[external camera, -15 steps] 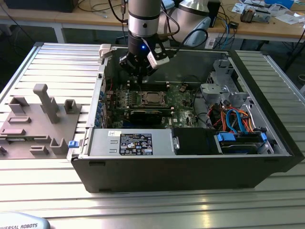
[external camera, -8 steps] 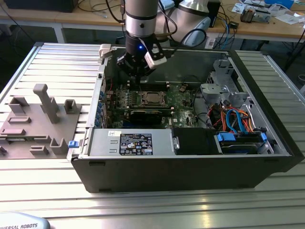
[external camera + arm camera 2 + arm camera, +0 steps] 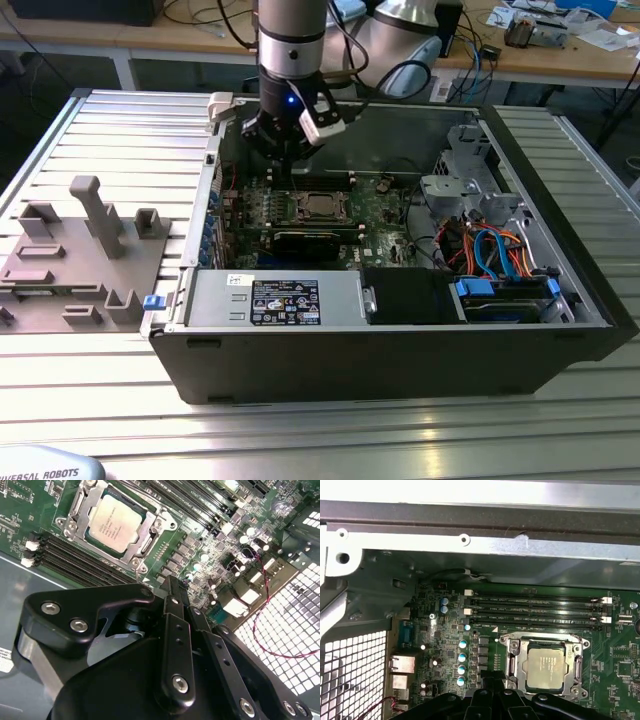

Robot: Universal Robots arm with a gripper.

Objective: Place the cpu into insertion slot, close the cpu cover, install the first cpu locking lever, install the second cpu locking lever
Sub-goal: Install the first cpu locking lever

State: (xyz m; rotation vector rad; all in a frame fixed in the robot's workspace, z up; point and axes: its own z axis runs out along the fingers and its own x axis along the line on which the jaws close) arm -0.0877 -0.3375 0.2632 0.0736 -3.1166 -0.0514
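In the exterior view the arm comes straight down into an open computer case (image 3: 400,330) lying on a ribbed metal bench (image 3: 120,130). Its hand (image 3: 290,150) hangs just above the green motherboard (image 3: 370,215), a little toward the exterior view's left of the socket. The cpu (image 3: 319,206) sits in that socket as a small grey square. A grey fixture block (image 3: 80,260) with upright pegs lies on the bench, right beside the case on the exterior view's left.

In the second wrist view the hand (image 3: 172,587) is dark linkage in the foreground, its fingers (image 3: 175,600) drawn close together with nothing between them. Beyond them the cpu (image 3: 113,522) lies flat in its slot, and the cpu cover (image 3: 150,530) is down around it, the chip's top showing through its window. Black memory slots (image 3: 75,560) run just beside the socket.

In the first wrist view the cpu (image 3: 546,666) again sits seated, framed by the cpu cover (image 3: 512,662), with the memory slots (image 3: 535,612) alongside and the case's perforated wall (image 3: 352,670) off to one side.
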